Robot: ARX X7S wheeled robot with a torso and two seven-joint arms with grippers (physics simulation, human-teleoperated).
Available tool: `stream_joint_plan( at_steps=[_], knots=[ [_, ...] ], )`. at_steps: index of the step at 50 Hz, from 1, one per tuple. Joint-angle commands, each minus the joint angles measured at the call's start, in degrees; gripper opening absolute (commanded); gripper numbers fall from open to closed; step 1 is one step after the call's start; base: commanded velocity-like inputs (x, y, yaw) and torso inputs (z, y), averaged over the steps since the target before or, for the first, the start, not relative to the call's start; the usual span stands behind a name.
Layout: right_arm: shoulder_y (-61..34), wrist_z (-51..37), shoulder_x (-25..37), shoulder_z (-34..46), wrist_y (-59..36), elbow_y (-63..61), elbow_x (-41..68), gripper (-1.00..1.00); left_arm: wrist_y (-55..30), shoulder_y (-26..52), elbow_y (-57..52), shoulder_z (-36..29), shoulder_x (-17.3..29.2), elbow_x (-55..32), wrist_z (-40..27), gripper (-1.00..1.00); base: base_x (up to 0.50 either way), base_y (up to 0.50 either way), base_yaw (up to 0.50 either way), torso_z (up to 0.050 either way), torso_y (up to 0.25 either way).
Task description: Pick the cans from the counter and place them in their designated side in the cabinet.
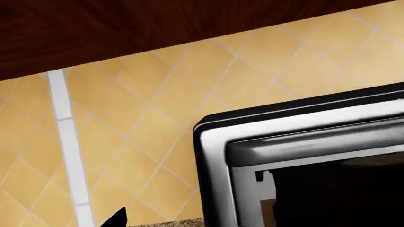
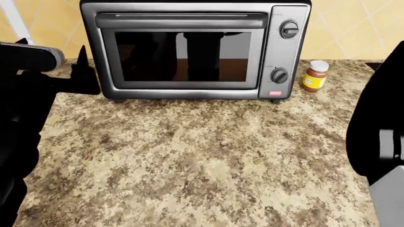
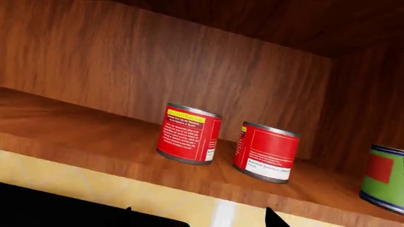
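Two red cans stand upright side by side on the wooden cabinet shelf (image 3: 75,127) in the right wrist view: one (image 3: 188,134) with a yellow label mark, the other (image 3: 266,152) beside it. My right gripper (image 3: 202,216) is open and empty, below and in front of the shelf edge, apart from both cans. No can shows on the granite counter (image 2: 202,156). My left gripper (image 2: 83,71) hovers by the toaster oven's left side; one black fingertip (image 1: 117,217) shows far to the side, open and holding nothing.
A silver toaster oven (image 2: 189,49) stands at the counter's back, also in the left wrist view (image 1: 303,156). A small brown jar (image 2: 314,75) stands to its right. A green can (image 3: 382,179) stands on the shelf beyond the red ones. My right arm (image 2: 379,132) fills the right edge.
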State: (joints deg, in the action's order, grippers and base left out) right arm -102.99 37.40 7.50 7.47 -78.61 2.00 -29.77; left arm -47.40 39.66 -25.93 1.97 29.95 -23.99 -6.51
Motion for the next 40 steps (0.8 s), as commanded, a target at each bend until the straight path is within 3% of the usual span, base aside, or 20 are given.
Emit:
stream_joint_plan(
  at_steps=[1,9,28,40],
  knots=[
    [18.8,27.4,-2.0,-0.4,-11.3,-27.8,-28.5,1.00,-1.9,-4.1,-8.7,1.8,-1.2,-2.8,-1.2,1.00,0.00,0.00,0.00,0.000,0.000],
    [29.1,52.5,-6.1,-4.2,-11.0,-34.6,-56.8,1.00,-5.2,-7.1,-12.5,4.2,-2.3,-5.0,-3.5,1.00,0.00,0.00,0.00,0.000,0.000],
    [43.9,52.6,-7.0,-8.6,-10.0,-44.4,-60.7,1.00,-5.3,-10.0,-13.1,4.4,-2.6,-5.6,-4.0,1.00,0.00,0.00,0.00,0.000,0.000],
    [50.0,52.6,-7.0,-6.4,-10.9,-48.2,-59.1,1.00,-2.5,-13.4,-14.9,5.8,-3.0,-4.9,-4.6,1.00,0.00,0.00,0.00,0.000,0.000]
  ],
)
